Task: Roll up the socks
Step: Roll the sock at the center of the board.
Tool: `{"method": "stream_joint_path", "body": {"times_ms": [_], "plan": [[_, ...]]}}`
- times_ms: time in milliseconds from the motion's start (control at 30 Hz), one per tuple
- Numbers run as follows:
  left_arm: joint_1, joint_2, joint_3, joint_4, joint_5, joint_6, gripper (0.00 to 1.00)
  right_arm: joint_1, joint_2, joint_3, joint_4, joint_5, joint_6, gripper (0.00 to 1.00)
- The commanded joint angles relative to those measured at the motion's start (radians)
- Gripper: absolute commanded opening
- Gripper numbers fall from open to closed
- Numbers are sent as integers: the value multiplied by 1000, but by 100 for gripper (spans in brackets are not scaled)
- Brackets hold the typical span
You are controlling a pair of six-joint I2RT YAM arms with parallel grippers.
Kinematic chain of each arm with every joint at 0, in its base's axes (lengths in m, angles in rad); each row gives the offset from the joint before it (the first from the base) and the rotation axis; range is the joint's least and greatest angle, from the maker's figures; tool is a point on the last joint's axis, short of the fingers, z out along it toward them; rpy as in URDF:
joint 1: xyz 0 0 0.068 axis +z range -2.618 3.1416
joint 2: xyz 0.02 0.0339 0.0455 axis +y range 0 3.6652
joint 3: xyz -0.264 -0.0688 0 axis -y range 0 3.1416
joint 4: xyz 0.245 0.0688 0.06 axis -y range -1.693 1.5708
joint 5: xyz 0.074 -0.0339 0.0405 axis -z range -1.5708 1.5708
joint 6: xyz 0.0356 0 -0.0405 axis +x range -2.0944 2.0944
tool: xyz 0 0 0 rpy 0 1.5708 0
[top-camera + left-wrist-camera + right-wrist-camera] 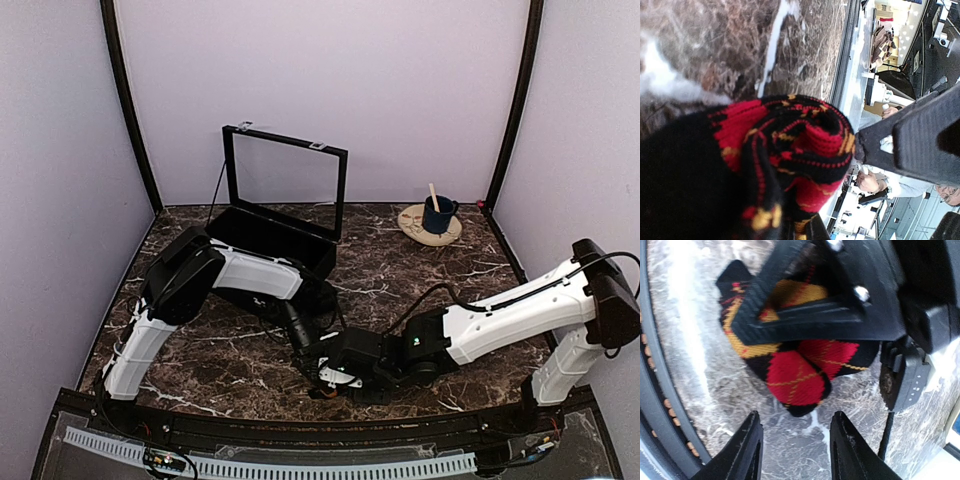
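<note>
The socks are a bunched roll, black with red and yellow argyle diamonds, lying on the marble table near its front edge. In the top view only a small orange bit of the socks shows beneath the two wrists. My left gripper is shut on the roll; one of its black fingers lies across the top of the fabric. In the left wrist view the socks fill the lower frame. My right gripper is open just short of the roll, with bare marble between its fingers.
A black box with its glass lid standing open sits behind the left arm. At the back right a blue mug holding a wooden stick rests on a round wooden coaster. The table's front rail runs close by.
</note>
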Motion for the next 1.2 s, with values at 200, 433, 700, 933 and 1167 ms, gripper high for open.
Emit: {"method": "stream_joint_path", "body": {"times_ms": [200,433,700,933,1167], "plan": [[-9,59,-20,-8,-204,35,0,23,53,63,-14,-56,-41,43],[-13,61,-16,-9,-209,38,0,23,89,75,3,-56,-55,43],[-21,63,-16,-13,-209,40,0,22,123,61,41,-59,-66,43],[-34,61,-34,-7,-222,36,0,10,140,36,87,-31,-78,42],[-41,62,-44,-7,-241,36,0,-3,149,7,131,-21,-92,42]]}}
